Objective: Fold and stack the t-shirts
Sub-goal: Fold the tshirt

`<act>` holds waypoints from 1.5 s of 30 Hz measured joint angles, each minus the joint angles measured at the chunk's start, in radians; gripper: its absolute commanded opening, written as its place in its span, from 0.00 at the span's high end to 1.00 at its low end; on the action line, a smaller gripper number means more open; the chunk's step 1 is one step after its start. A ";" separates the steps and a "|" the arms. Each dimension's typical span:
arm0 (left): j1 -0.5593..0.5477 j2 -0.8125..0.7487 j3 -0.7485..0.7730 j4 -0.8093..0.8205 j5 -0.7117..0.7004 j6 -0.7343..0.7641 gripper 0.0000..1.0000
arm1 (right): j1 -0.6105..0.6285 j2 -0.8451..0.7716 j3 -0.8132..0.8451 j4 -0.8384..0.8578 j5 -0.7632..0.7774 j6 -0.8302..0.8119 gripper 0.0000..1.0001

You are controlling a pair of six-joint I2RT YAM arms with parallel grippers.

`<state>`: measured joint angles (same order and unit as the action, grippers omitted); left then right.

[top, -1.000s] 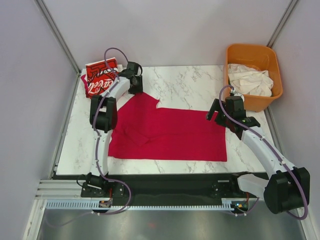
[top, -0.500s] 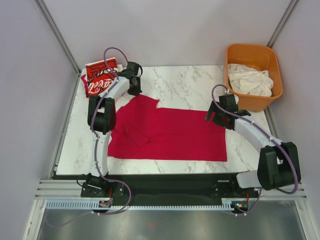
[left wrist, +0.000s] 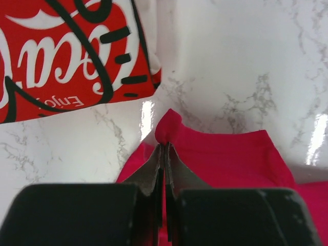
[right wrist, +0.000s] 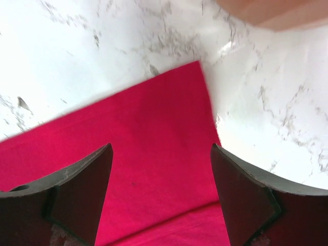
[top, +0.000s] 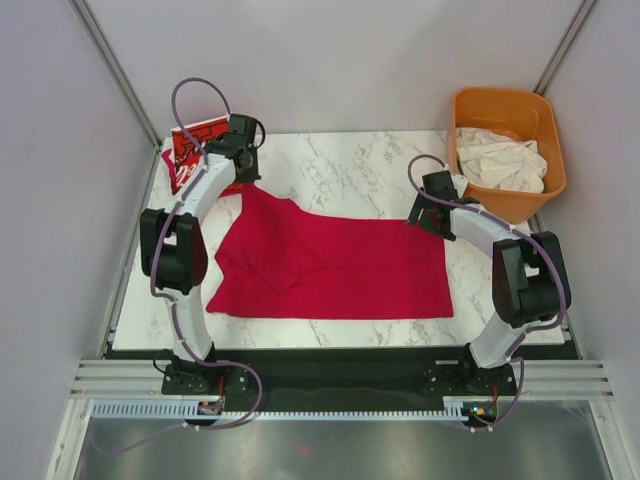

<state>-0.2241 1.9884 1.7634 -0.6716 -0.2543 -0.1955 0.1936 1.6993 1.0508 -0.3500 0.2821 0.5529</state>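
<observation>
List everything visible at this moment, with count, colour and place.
red shirt: 1, crimson, spread mid-table
Coca-Cola shirt: 1, red with white script, folded, far left corner
off-white shirts: count unclear, bundled in the tub
tub: 1, orange, far right corner
table: 1, white marble
left gripper: 1, black, shut on the red shirt's far left edge
right gripper: 1, black, open over the red shirt's far right corner
</observation>
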 measured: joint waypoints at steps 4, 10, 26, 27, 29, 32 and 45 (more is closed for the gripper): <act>0.028 0.000 -0.026 -0.020 -0.017 0.013 0.98 | -0.001 0.004 0.037 0.011 0.026 -0.002 0.15; 0.037 0.000 -0.026 -0.025 -0.034 0.027 0.98 | -0.002 0.058 0.097 0.050 0.072 -0.015 0.17; 0.033 0.000 -0.026 -0.029 -0.034 0.032 0.98 | 0.000 0.261 0.240 0.171 0.092 -0.039 0.32; 0.033 0.000 -0.026 -0.030 -0.034 0.032 0.98 | 0.000 0.258 0.235 0.174 0.092 -0.040 0.32; 0.033 0.000 -0.026 -0.030 -0.034 0.032 0.98 | 0.007 0.252 0.225 0.173 0.096 -0.045 0.31; 0.033 0.000 -0.026 -0.030 -0.032 0.032 0.98 | 0.018 0.269 0.229 0.146 0.097 -0.040 0.30; 0.033 0.000 -0.028 -0.030 -0.025 0.032 0.98 | 0.026 0.256 0.154 0.163 0.153 0.016 0.61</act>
<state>-0.1909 1.9888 1.7351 -0.7013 -0.2794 -0.1638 0.2192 1.9549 1.2049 -0.1875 0.4351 0.5694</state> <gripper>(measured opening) 0.028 0.588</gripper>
